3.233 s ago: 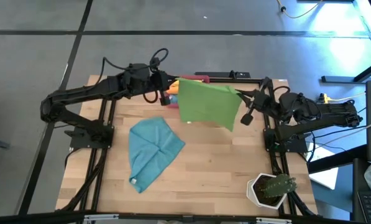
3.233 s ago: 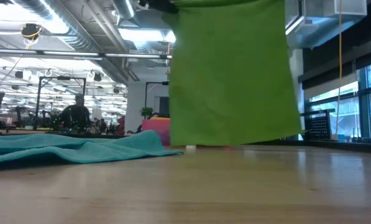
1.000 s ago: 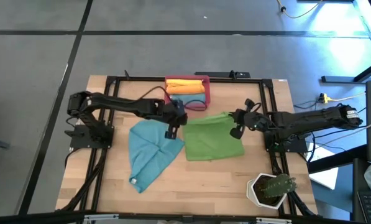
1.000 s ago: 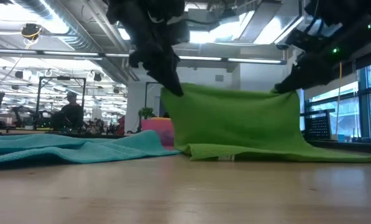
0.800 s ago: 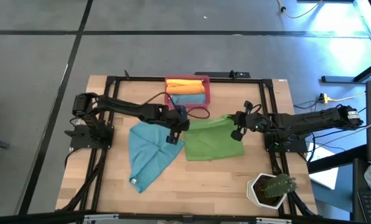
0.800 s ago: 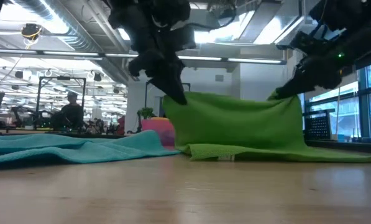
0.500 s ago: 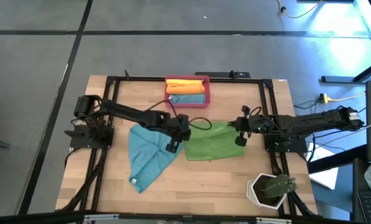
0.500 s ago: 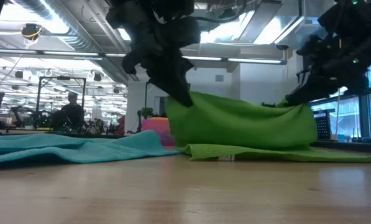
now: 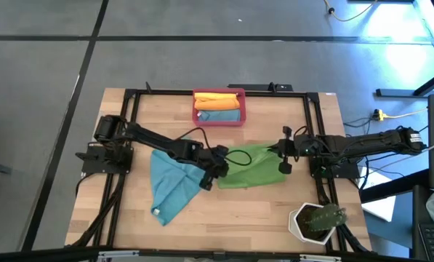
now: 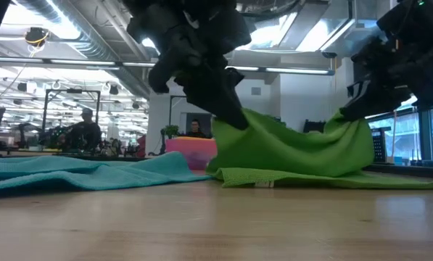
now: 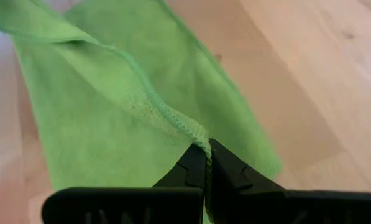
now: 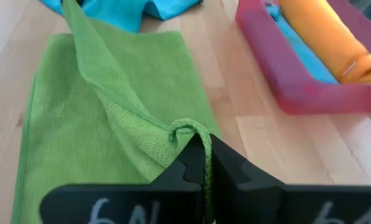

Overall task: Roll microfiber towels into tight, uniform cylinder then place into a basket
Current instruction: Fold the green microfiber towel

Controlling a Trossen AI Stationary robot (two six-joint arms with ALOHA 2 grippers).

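We list, nearest the front edge of the wooden bench (image 9: 260,211), a white hexagonal plant pot (image 9: 315,223) holding a cactus, at the front right corner. Next back, left of centre, we record a teal-blue towel (image 9: 174,182) lying loosely spread and flat, unrolled. Beside it, at mid-bench, we record the green towel (image 9: 251,165), its lower layer flat on the wood and its far edge lifted and folded toward the front. The left gripper (image 9: 218,164) is clamped together on the towel's left raised corner, the hem pinched between its closed fingers (image 11: 194,167) in the left wrist view. The right gripper (image 9: 283,158) is likewise closed tight on the right raised corner, a small loop of cloth standing above its fingers (image 12: 191,162). In the low view the green cloth sags between the two held corners. Farthest, at the back edge near centre, we enter the red-pink basket (image 9: 219,120), well apart from the green towel, holding a rolled yellow towel at the back, a rolled orange towel (image 9: 218,100) in the middle and a rolled teal-blue towel (image 9: 220,114) just in front, side by side.
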